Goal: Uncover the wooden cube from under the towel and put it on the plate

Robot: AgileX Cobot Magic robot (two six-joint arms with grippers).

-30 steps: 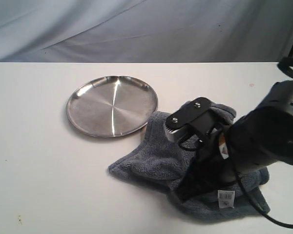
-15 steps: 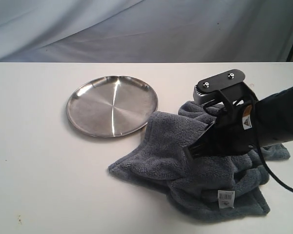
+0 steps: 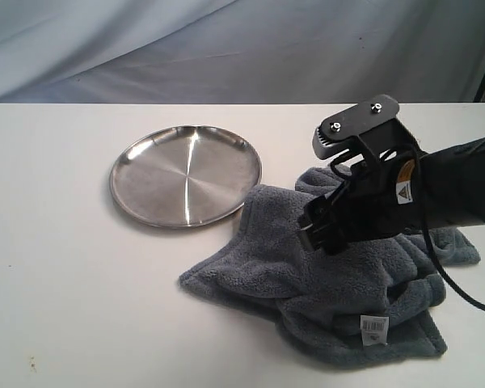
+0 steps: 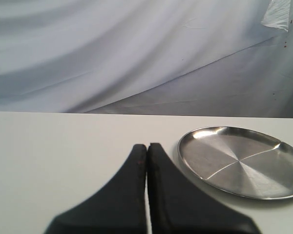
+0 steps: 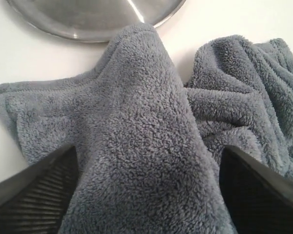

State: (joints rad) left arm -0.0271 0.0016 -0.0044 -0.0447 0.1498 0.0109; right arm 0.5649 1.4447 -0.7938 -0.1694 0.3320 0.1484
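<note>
The blue-grey towel [image 3: 259, 271] lies crumpled on the white table, one corner touching the silver plate [image 3: 186, 174]. The wooden cube is hidden; none of it shows. My right gripper [image 3: 319, 230] hangs low over the towel's middle, open. In the right wrist view its fingers stand wide apart on either side of a raised hump of towel [image 5: 136, 122], with the plate's rim [image 5: 88, 19] beyond. My left gripper [image 4: 147, 146] is shut and empty, well above bare table beside the plate [image 4: 244, 161]. It does not show in the exterior view.
A white label [image 3: 374, 328] marks the towel's near edge. A black cable [image 3: 461, 291] trails from my right arm over the towel. A pale draped cloth [image 3: 226, 48] backs the table's far edge.
My right gripper rose from the towel's near edge and moved back toward the towel's middle. The towel lies as before.
</note>
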